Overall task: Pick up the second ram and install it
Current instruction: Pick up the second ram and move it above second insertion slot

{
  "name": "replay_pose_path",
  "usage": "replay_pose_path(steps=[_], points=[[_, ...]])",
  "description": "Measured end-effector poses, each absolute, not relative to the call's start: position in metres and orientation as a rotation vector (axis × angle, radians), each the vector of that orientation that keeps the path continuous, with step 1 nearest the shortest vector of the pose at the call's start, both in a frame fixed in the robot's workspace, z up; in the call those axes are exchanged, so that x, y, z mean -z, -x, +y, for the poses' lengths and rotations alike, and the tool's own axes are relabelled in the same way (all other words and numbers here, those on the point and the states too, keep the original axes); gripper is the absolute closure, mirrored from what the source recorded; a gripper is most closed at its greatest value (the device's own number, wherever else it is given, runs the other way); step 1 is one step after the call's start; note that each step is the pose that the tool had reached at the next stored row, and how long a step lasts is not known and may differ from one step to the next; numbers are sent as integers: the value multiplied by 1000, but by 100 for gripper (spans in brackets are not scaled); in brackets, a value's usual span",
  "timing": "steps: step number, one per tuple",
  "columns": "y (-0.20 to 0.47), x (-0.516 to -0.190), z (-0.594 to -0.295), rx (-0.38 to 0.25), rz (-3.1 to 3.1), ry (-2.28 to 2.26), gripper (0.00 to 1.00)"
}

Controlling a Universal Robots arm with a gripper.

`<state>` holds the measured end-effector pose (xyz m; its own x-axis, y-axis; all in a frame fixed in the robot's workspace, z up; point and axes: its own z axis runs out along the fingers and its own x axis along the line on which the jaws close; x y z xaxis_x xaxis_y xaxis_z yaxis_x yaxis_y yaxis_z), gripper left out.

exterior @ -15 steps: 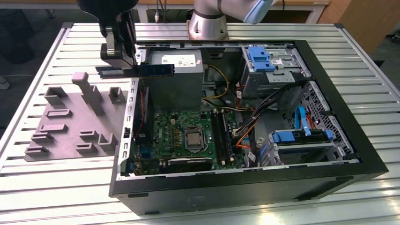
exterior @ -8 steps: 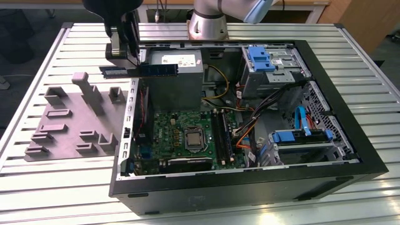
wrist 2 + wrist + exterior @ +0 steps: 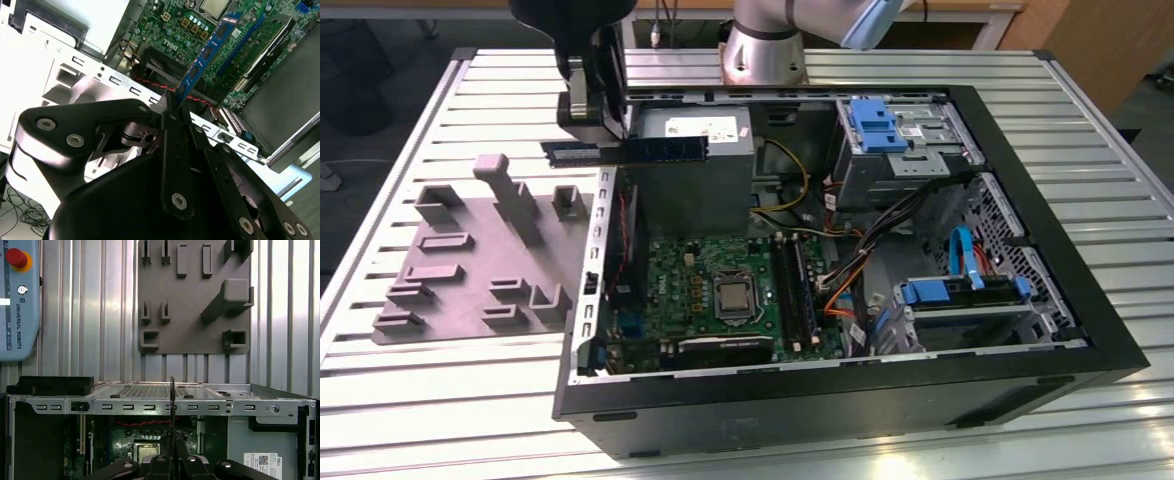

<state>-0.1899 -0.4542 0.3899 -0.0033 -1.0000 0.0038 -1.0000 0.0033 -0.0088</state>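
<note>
The gripper (image 3: 176, 112) is seen pressed together around the middle of the ram stick (image 3: 210, 47), its two black fingers (image 3: 172, 150) pinching the blue board from both flat sides. In the second wrist view the stick is shown jutting out from the fingertips, dark chips along its face, with the green motherboard (image 3: 175, 30) lying beyond it.

In the exterior view the gripper (image 3: 598, 135) is held above the side wall of the open computer case (image 3: 854, 400), on the exterior view's left. The ram stick (image 3: 660, 149) is carried level in the air there, clear of the motherboard (image 3: 680, 275) and well apart from the long black slots (image 3: 794, 290). A grey power supply box (image 3: 694, 180) stands just behind the stick.

In the first wrist view the stick (image 3: 172, 400) is seen edge-on, over the case's rim. Outside the case, a grey holder tray (image 3: 467, 270) lies on the slatted metal table (image 3: 440, 400).
</note>
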Motion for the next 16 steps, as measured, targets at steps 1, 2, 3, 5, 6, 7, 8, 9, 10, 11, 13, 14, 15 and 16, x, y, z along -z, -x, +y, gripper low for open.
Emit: replay_pose_path(steps=[1, 2, 3, 5, 6, 7, 8, 9, 10, 11, 13, 14, 15, 16], points=[[189, -390, -454, 14, 2223, 2215, 86], [188, -390, -454, 14, 2223, 2215, 86], [188, -390, -454, 14, 2223, 2215, 86], [186, -390, -454, 14, 2223, 2215, 86], [186, -390, -454, 14, 2223, 2215, 86], [185, -390, -454, 14, 2223, 2215, 86], [184, -390, -454, 14, 2223, 2215, 86], [183, -390, -454, 14, 2223, 2215, 86], [182, -390, -454, 14, 2223, 2215, 86], [181, -390, -454, 14, 2223, 2215, 86], [178, -390, -454, 14, 2223, 2215, 86], [176, -390, -454, 14, 2223, 2215, 86], [175, -390, -454, 14, 2223, 2215, 86], [174, -390, -454, 14, 2223, 2215, 86]])
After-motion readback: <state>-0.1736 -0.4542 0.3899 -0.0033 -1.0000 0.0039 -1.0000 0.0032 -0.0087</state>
